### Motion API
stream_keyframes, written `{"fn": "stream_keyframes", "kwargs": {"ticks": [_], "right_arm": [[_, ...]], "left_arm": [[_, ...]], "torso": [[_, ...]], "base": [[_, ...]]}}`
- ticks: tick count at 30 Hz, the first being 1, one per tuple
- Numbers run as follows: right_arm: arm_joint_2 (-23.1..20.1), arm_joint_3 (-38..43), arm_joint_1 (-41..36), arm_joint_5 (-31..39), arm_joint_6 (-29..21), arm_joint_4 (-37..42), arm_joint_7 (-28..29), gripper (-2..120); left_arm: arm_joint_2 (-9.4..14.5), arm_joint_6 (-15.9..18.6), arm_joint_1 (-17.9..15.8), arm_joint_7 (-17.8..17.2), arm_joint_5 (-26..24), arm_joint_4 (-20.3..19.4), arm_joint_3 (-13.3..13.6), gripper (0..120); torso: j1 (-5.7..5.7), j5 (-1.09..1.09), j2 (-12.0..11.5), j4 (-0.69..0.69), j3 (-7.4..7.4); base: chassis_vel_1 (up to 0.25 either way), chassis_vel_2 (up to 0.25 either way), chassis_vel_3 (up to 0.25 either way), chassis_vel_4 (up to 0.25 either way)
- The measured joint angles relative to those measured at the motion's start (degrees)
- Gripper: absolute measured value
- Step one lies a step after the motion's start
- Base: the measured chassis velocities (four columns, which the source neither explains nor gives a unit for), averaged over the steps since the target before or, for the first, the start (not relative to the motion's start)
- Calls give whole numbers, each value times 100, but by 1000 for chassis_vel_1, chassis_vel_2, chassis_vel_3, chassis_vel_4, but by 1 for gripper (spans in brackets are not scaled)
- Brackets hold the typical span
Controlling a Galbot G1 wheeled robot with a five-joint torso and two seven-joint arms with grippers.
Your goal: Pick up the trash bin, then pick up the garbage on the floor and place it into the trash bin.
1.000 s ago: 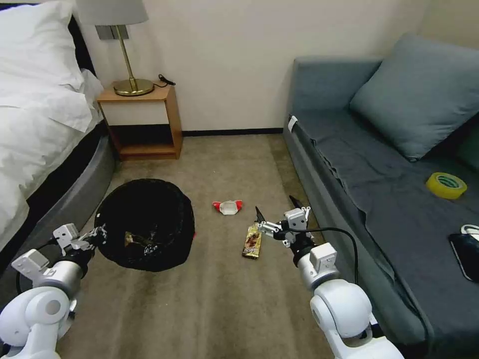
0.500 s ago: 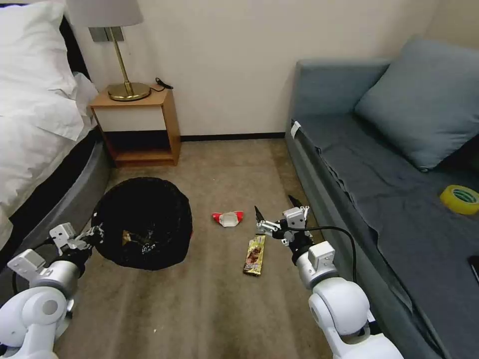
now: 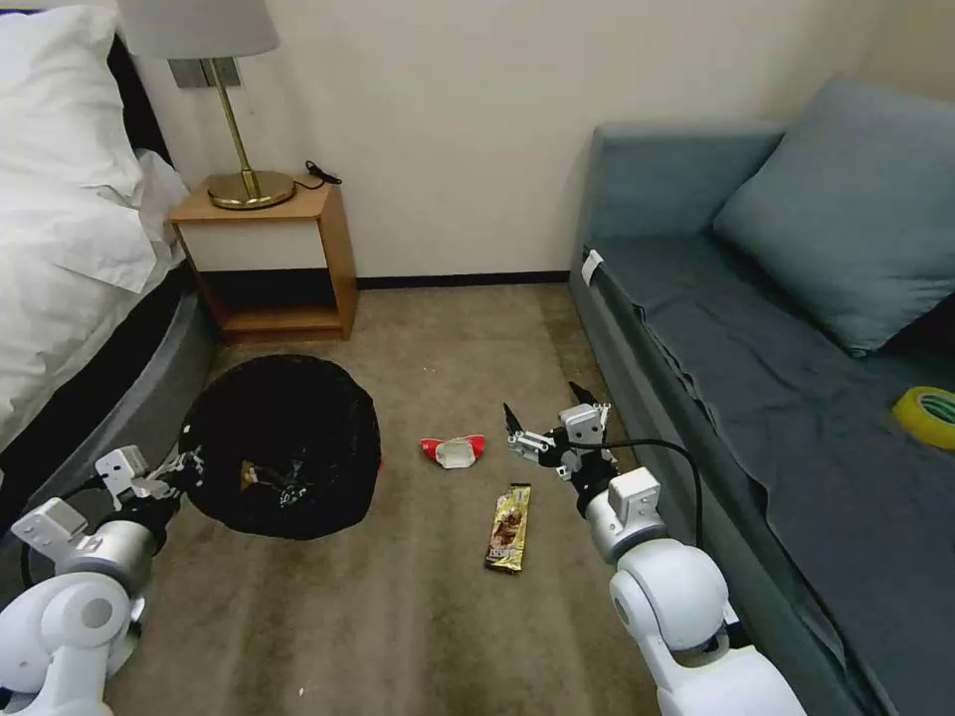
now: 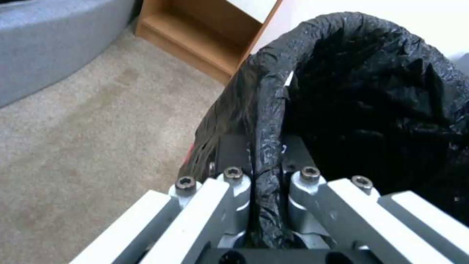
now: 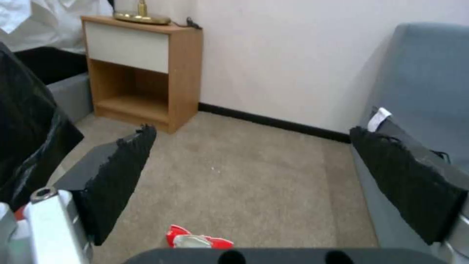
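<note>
The trash bin, lined with a crinkly black bag, hangs at the lower left of the head view with some litter inside. My left gripper is shut on the bin's near rim, the black bag pinched between the fingers. Garbage lies on the carpet: a white packet with red ends and a brown-gold snack wrapper. My right gripper is open in the air, above and just right of both pieces, its black pads spread wide.
A wooden nightstand with a brass lamp stands against the back wall. The bed runs along the left, and a blue-grey sofa along the right holds a yellow tape roll. Carpet lies between them.
The whole head view has shifted, so the camera moved. The floor litter now sits lower and nearer relative to my open right gripper. The left gripper keeps its hold on the bin.
</note>
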Motion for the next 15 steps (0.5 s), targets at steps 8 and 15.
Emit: {"fn": "stream_keyframes", "kwargs": {"ticks": [8, 15], "right_arm": [[-31, -44, 197, 64, 0, -219, 73, 100], [-240, -205, 632, 498, 76, -783, 296, 100]], "left_arm": [[2, -1, -31, -8, 17, 15, 38, 4], [-11, -5, -47, -11, 18, 29, 24, 4]], "torso": [[0, 1, 0, 0, 0], [0, 1, 0, -1, 0]], "base": [[-85, 82, 72, -78], [-57, 53, 50, -60]]}}
